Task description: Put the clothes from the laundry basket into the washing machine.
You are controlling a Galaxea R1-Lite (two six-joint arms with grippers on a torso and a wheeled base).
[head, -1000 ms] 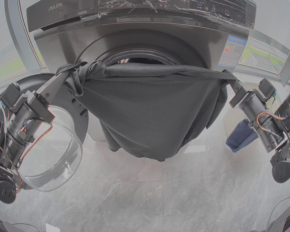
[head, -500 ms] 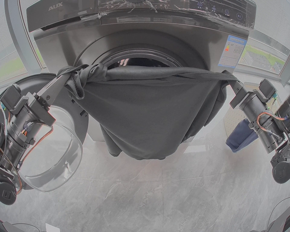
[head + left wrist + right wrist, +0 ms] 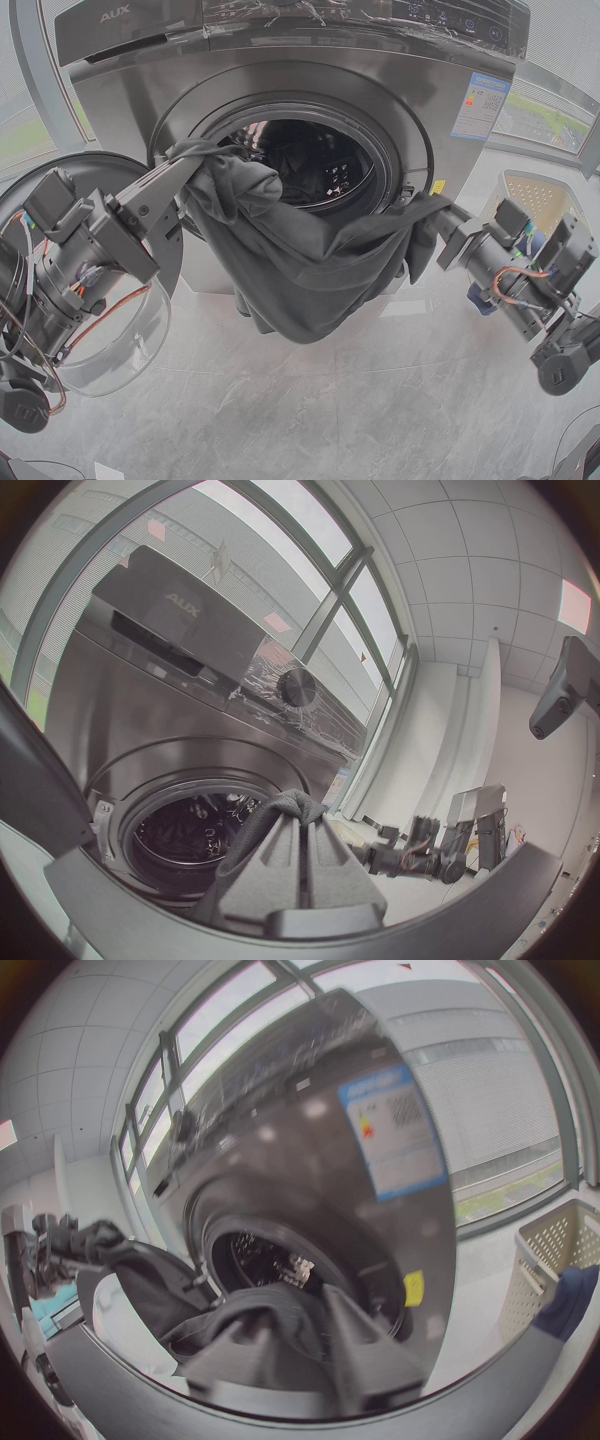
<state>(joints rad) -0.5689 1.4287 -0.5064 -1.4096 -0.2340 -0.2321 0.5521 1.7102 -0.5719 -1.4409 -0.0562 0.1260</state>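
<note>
Now: left jaws clamp dark garment [image 3: 294, 275] before washing machine [image 3: 350, 81], right jaws opening to let go of it; grey marble floor [image 3: 312, 406], windows [image 3: 550, 119].

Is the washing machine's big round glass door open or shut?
Open. The round glass door hangs swung out to the robot's left, and the drum mouth of the silver washing machine is not covered by it.

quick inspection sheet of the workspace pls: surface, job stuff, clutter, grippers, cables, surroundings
surface: grey tiled floor
job's things: dark garment hangs between both grippers before the washing machine, its drum open; laundry basket at the robot's right, blue cloth draped over its rim
clutter: nothing seen
grippers: left gripper shut on the dark garment, right gripper opening and letting go of it
cables: orange-sleeved wires on both wrists, apart from the garment
surroundings: glass door swung open at left; windows behind
</note>
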